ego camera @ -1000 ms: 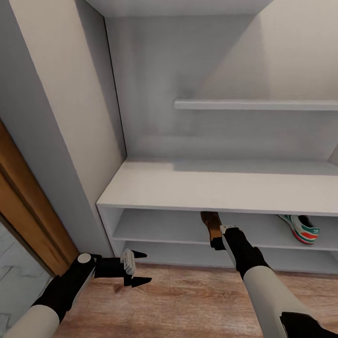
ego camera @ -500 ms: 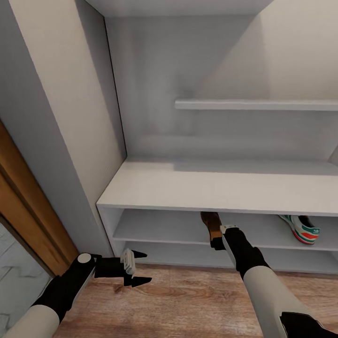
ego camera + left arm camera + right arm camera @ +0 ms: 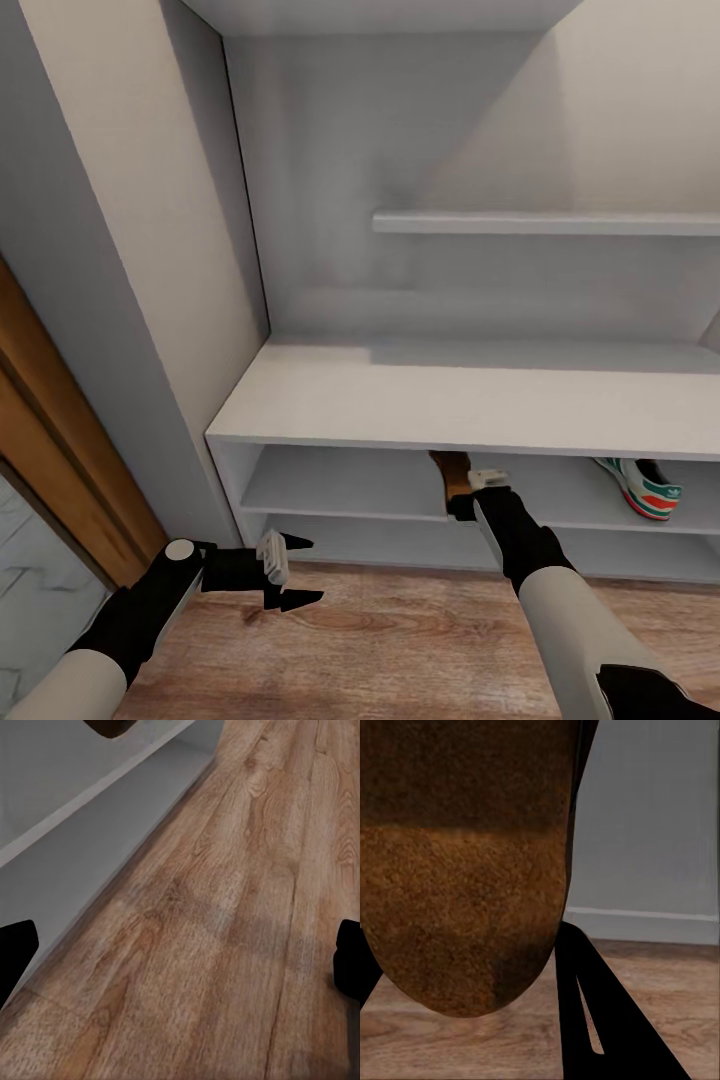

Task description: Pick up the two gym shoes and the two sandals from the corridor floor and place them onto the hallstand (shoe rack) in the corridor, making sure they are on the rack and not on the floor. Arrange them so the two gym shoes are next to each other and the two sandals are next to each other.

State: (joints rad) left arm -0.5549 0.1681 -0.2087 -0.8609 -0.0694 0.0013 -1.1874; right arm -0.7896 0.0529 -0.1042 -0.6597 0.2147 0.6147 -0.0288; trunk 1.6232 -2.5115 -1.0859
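My right pincer (image 3: 462,505) grips a dark-brown, cork-soled sandal (image 3: 452,472) at the white hallstand's (image 3: 480,400) upper low shelf; white-green gym shoe (image 3: 640,486) lies far right. Left pincer (image 3: 300,572) hangs open, empty, over wood-plank floor (image 3: 400,640).

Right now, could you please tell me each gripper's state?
Left gripper: open, empty, above the corridor floor.
Right gripper: shut on a sandal.

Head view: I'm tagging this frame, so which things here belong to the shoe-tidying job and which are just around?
Job:
sandal in right end effector
gym shoe on rack shelf
hallstand
corridor floor
left end effector, open

Around:
wooden door frame
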